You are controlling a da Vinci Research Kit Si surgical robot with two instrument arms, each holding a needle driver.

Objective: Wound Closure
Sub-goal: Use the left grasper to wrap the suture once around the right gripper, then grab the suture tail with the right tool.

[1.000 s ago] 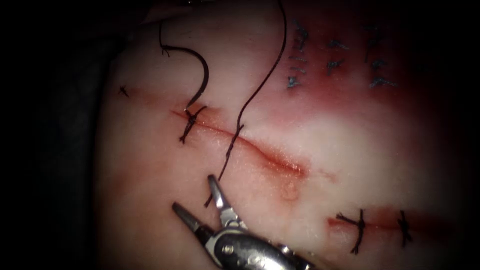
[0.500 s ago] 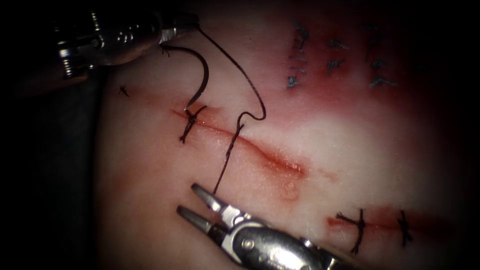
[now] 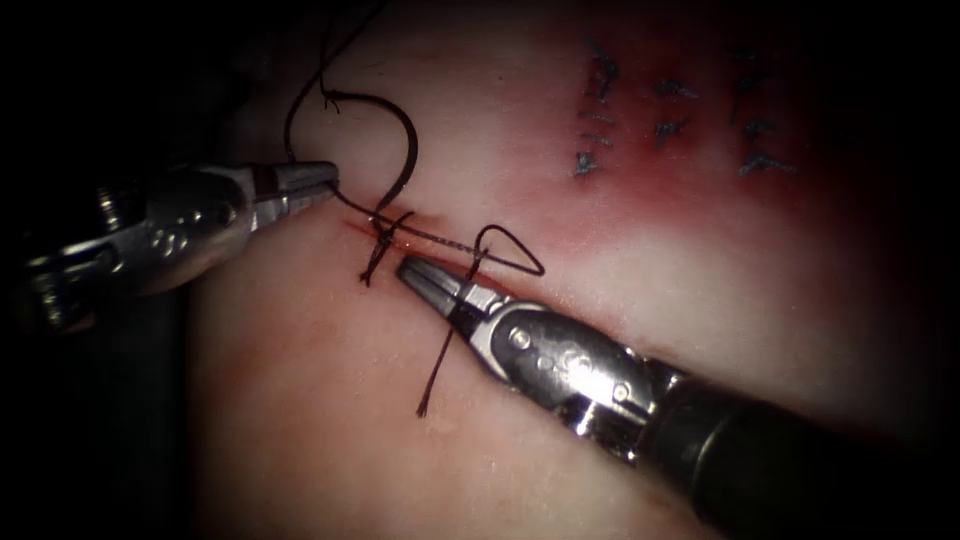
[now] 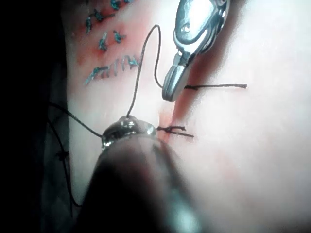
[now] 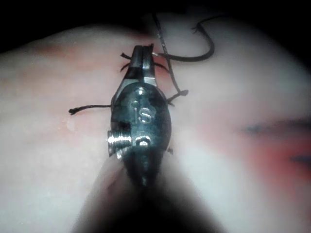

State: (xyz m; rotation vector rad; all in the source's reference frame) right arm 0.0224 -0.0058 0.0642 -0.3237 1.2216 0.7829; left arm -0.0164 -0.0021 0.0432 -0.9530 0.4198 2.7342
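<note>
Two tools now at the cut, thread drawn low

Two tools, we log: left tool has dropped beside the needle, jaws clamped on thread; right tool has advanced over the cut, jaws closed, holding nothing we can make out. Needle lies free on the tissue, above the first stitch. We judge knot-work is in hand, loop slack, tail loose
</note>
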